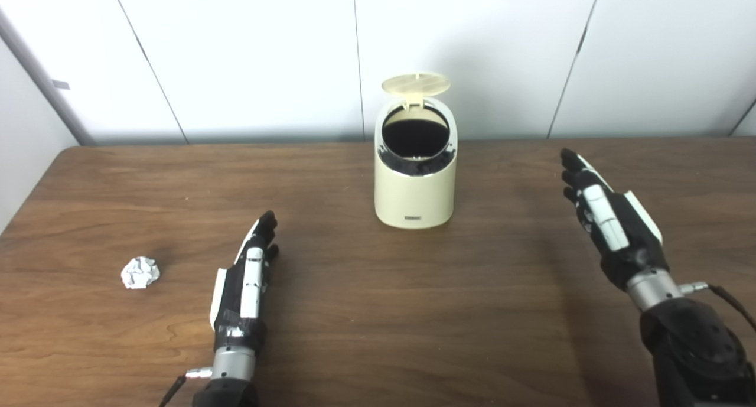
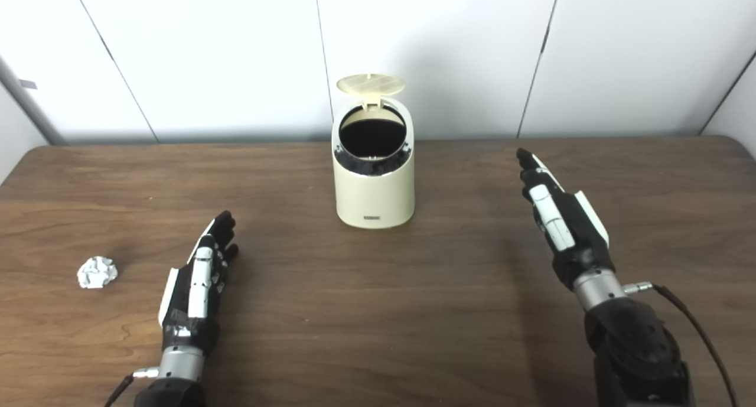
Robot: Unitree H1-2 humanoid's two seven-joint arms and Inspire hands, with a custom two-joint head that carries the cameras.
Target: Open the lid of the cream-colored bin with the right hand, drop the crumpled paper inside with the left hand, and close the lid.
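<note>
The bin (image 1: 415,176) stands upright toward the far side of the surface (image 1: 378,312), ahead of both hands and between them. Its lid (image 1: 416,84) is flipped up on a hinge at the back rim and stands nearly upright, showing its ribbed underside. The round mouth is open and the inside is dark; nothing can be made out in it.

The left hand (image 1: 245,286) is held low over the near part of the surface, fingers (image 1: 266,225) straight and close together, pointing away toward the bin. It holds nothing. Whether it touches the wood or hangs just above it cannot be told. The bin is ahead of it and off to its right, well apart.

The paper (image 1: 140,272), a small white crumpled ball, lies on the surface to the left of the left hand, level with its middle and clear of it with bare wood between.

The right hand (image 1: 608,221) is raised above the surface, palm edge-on, fingers (image 1: 572,162) extended and held nearly together, angled forward and slightly inward. It is empty too. The bin sits to its left and a little further ahead, well apart from the fingertips. A thin cable (image 1: 729,300) leaves the right wrist and trails toward the near edge.
</note>
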